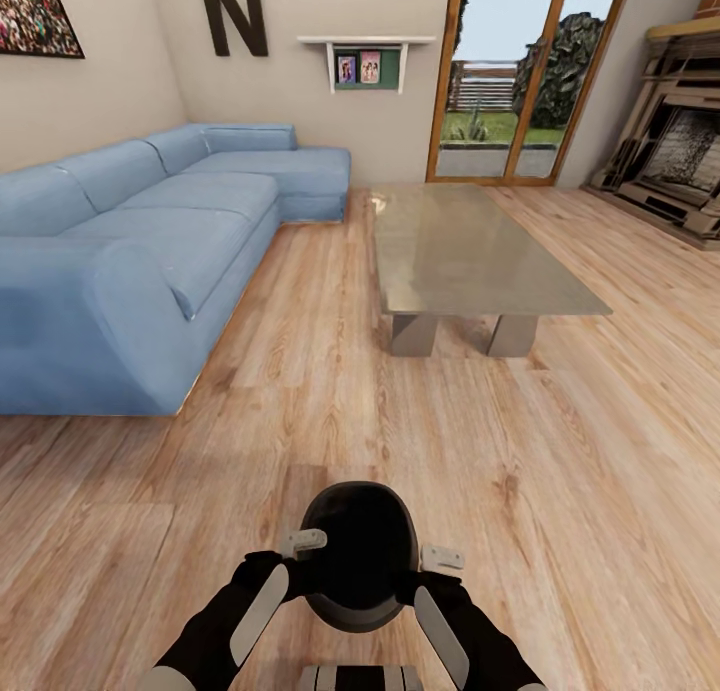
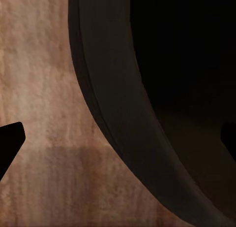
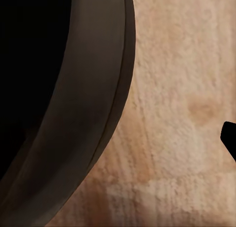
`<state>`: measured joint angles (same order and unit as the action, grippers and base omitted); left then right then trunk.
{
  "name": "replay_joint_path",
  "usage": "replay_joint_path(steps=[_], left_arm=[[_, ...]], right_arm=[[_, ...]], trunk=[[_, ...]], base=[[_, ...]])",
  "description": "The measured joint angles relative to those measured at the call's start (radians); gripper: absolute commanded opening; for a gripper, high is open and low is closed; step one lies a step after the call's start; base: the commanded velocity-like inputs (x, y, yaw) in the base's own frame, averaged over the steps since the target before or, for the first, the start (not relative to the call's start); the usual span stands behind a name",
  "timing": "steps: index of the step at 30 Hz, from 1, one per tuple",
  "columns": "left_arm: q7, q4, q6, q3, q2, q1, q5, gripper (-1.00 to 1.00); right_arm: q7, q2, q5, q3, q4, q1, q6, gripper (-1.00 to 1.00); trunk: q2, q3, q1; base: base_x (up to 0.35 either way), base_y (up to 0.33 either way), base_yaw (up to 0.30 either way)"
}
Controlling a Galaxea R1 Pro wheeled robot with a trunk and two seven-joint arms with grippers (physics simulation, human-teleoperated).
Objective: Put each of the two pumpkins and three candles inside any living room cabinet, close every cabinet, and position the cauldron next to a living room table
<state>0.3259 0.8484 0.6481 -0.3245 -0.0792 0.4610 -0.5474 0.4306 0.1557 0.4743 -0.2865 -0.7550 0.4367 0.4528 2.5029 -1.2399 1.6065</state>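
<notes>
A black cauldron [image 1: 360,556] sits low in front of the robot, with the left gripper [image 1: 300,561] and the right gripper [image 1: 425,569] open astride either side of its rim, on a light wooden floor [image 1: 560,471]. The pot's wide mouth faces up; its inside is dark throughout, and whether it holds anything cannot be told. In the left wrist view the cauldron's thick rim [image 2: 123,113] curves between one dark fingertip [image 2: 10,143] outside the wall and another inside the bowl, so the left jaws are open astride the wall. In the right wrist view the rim [image 3: 93,104] sweeps past one fingertip [image 3: 230,138] on the outer side; the jaws are open around the rim here too.

Ahead and well apart from the cauldron stands the low coffee table [image 1: 470,256] with a glossy grey top, bare of objects. A blue sectional sofa [image 1: 140,241] runs along the robot's left. Beyond are glass patio doors [image 1: 515,71], a small wall shelf [image 1: 365,61] holding framed photos, and a fireplace [image 1: 680,151] at the right.
</notes>
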Motion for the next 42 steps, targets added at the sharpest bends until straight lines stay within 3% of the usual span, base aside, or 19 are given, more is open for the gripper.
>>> replay_joint_path(steps=[3,4,8,10,12,23,24,42], left_arm=[[0.0,0.0,0.0,0.0,0.0,-0.001,0.001,1.0],[0.0,0.0,0.0,0.0,0.0,0.0,0.001,1.0],[0.0,0.0,0.0,0.0,0.0,0.0,0.001,1.0],[-0.001,0.0,0.0,0.0,0.0,-0.001,0.001,1.0],[0.0,0.0,0.0,0.0,0.0,-0.001,0.001,1.0],[0.0,0.0,-0.001,0.0,0.0,-0.001,0.002,1.0],[0.0,0.0,-0.001,0.0,-0.001,-0.001,0.001,-1.0],[-0.002,0.0,-0.031,0.0,0.001,-0.001,-0.021,-1.0]], right_arm=[[0.0,0.0,0.001,0.0,0.0,0.0,0.0,1.0],[0.0,0.0,0.001,0.0,0.0,0.0,-0.001,-1.0],[0.001,0.0,0.001,0.0,0.0,0.0,-0.001,-1.0],[0.003,0.0,-0.034,0.002,-0.001,0.001,0.008,-1.0],[0.0,0.0,-0.001,0.0,0.0,0.0,-0.001,-1.0],[0.001,0.0,-0.005,0.001,0.0,0.0,0.0,-1.0],[0.001,0.0,-0.005,0.001,0.0,0.0,0.0,-1.0],[0.001,0.0,0.002,0.0,0.0,0.0,-0.002,-1.0]], trunk=[[0.0,0.0,0.0],[0.0,0.0,0.0],[0.0,0.0,0.0],[0.0,0.0,0.0],[0.0,0.0,0.0],[0.0,0.0,0.0],[0.0,0.0,0.0],[0.0,0.0,0.0]], base=[[0.0,0.0,0.0],[0.0,0.0,0.0],[0.0,0.0,0.0],[0.0,0.0,0.0],[0.0,0.0,0.0],[0.0,0.0,0.0],[0.0,0.0,0.0],[0.0,0.0,0.0]])
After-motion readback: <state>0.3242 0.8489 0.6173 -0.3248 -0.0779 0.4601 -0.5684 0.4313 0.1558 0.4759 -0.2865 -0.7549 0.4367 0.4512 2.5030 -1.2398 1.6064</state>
